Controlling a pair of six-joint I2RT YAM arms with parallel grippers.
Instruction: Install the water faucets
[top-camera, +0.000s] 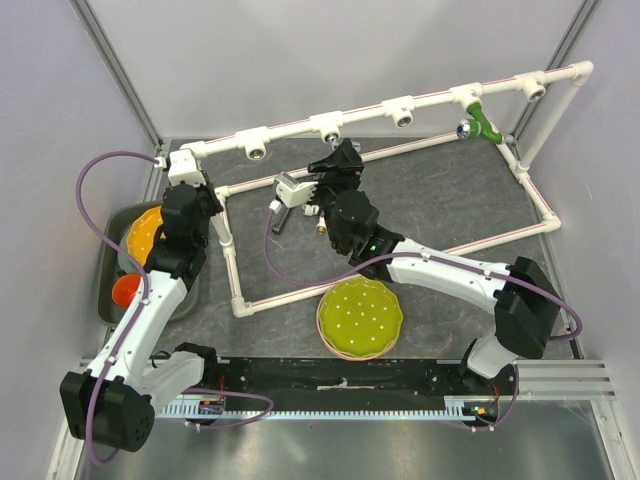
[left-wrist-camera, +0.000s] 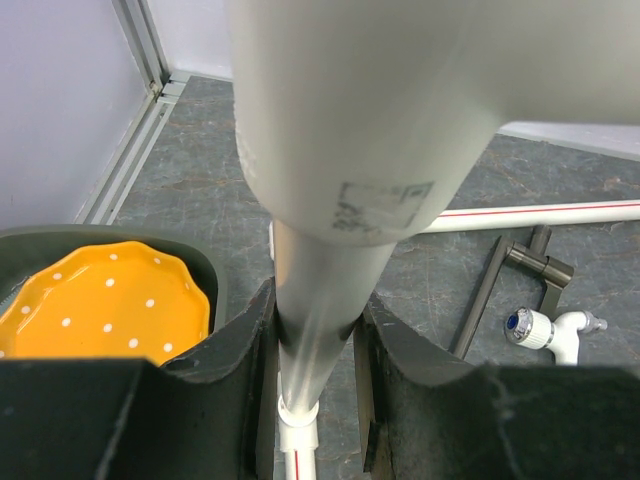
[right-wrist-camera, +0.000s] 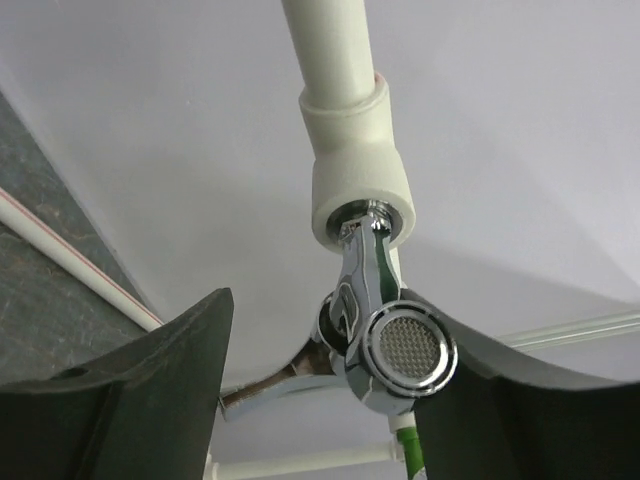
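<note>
The shiny silver faucet (right-wrist-camera: 400, 350) with a lever handle has its threaded end in a white tee socket (right-wrist-camera: 360, 190) of the pipe frame (top-camera: 400, 105). My right gripper (right-wrist-camera: 320, 335) is closing on it. The body lies against the right finger and the lever tip reaches the left finger. In the top view this gripper (top-camera: 335, 158) sits just under the second tee. The white faucet (left-wrist-camera: 548, 330) lies on the mat, also seen in the top view (top-camera: 290, 188). My left gripper (left-wrist-camera: 315, 320) is shut on the frame's left upright pipe (left-wrist-camera: 330, 150), at the frame's corner in the top view (top-camera: 185, 172).
A black L-shaped bar (left-wrist-camera: 485, 300) lies by the white faucet. A green tap (top-camera: 487, 122) hangs from the second tee from the right. A green plate (top-camera: 360, 318) sits near the front. A dark bin (top-camera: 105, 290) at left holds an orange plate (top-camera: 145, 232) and an orange cup (top-camera: 127, 290).
</note>
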